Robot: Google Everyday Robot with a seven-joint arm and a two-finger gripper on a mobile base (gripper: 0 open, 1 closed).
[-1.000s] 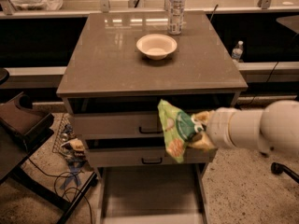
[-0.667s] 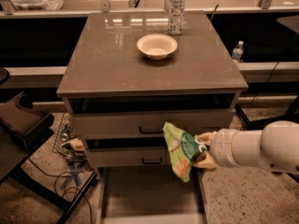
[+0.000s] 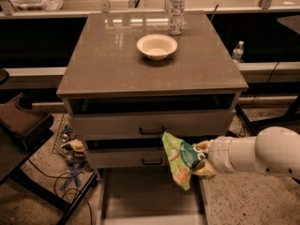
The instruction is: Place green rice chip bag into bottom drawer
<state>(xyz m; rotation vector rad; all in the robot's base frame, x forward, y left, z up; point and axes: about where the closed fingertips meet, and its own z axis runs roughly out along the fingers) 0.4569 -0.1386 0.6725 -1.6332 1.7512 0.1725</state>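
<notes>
Here, your gripper sits at the near right of the cabinet, in front of the drawer fronts. It is clamped on the right edge of the green rice chip bag, so the bag juts out to the left of the tool. The bag hangs in the air, tilted, with its top corner near the black handle of the top drawer front. Its lower end dangles above the right part of the bottom drawer, and you cannot tell whether it touches the tray. The bag looks crinkly and thin, light green with a dark green round patch and pale chip pictures toward its lower end. The bottom drawer is pulled out toward you as a wide, shallow tray with a plain flat grey floor and pale sides. The two drawers above it show flat grey fronts. Your arm comes in from the right as a thick, smooth, rounded white tube. The cabinet top is a smooth, glossy grey-brown slab that catches reflections at its far edge. On it a round, pale bowl stands near the middle, and a clear plastic water bottle stands upright just beyond it. A tangle of cables lies on the speckled ground to the left.
</notes>
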